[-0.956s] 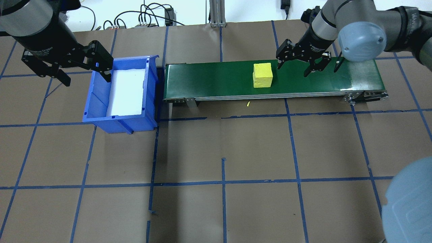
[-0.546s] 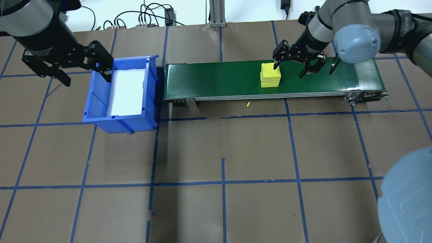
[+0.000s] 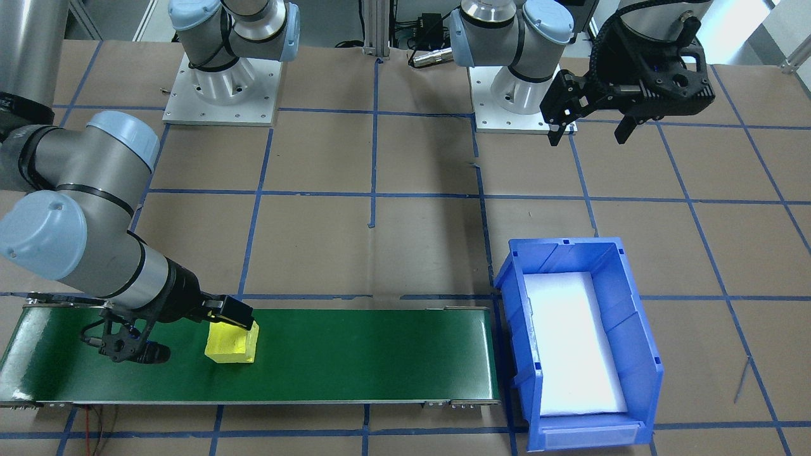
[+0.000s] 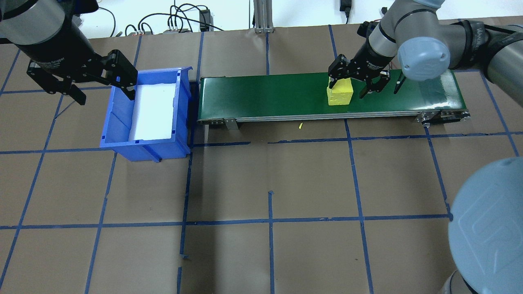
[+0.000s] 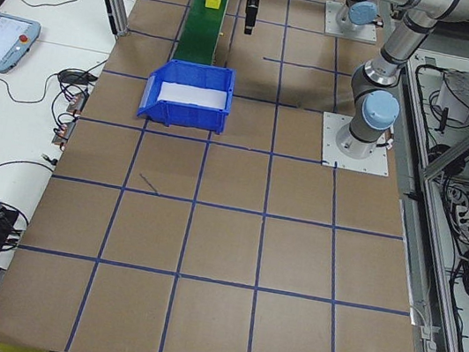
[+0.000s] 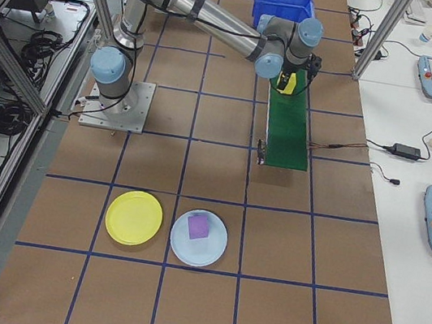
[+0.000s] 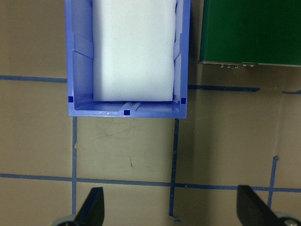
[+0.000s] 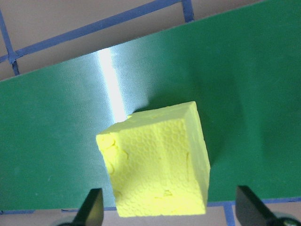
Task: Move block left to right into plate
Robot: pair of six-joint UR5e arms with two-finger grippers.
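While the open right end effector (image 4: 354, 83) straddles the block (image 4: 340, 92), close gently, squarely; left end effector (image 4: 79, 79) is open.

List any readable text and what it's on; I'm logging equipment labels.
"UR": embossed, faint, on the right arm's joint cap.
White print on the body of the left hand: too blurred to read.
White print on the body of the right hand: too blurred to read.
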